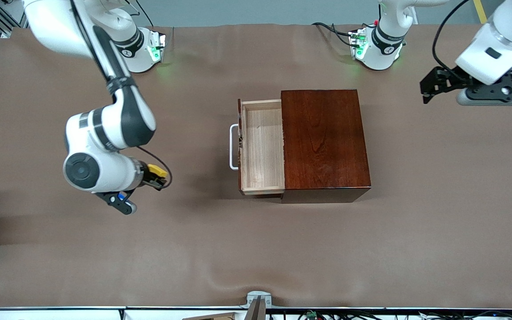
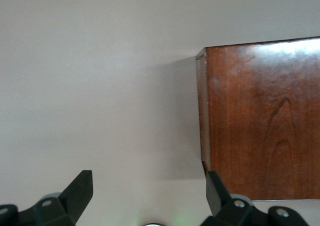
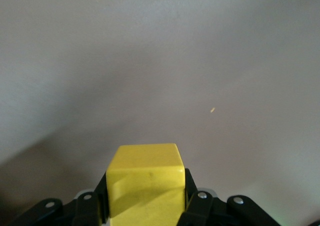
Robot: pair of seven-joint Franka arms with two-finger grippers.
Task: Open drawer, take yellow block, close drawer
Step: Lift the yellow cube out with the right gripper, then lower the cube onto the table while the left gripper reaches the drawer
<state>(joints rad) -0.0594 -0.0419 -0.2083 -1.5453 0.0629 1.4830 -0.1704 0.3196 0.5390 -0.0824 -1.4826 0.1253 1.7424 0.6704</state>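
Observation:
The dark reddish-brown wooden box [image 1: 325, 142] stands mid-table. Its pale wood drawer [image 1: 262, 149] is pulled out toward the right arm's end, with its white U-shaped handle [image 1: 234, 147] at the front; the tray looks empty. My right gripper [image 1: 158, 178] is shut on the yellow block [image 1: 157, 170] high over bare table toward the right arm's end, apart from the drawer. The block fills the space between the fingers in the right wrist view [image 3: 146, 186]. My left gripper [image 1: 431, 84] is open and empty, raised at the left arm's end; the box also shows in its view [image 2: 262, 118].
The brown table cover [image 1: 256, 249] is wrinkled near the edge closest to the front camera. The arm bases [image 1: 378, 44] stand along the edge farthest from that camera.

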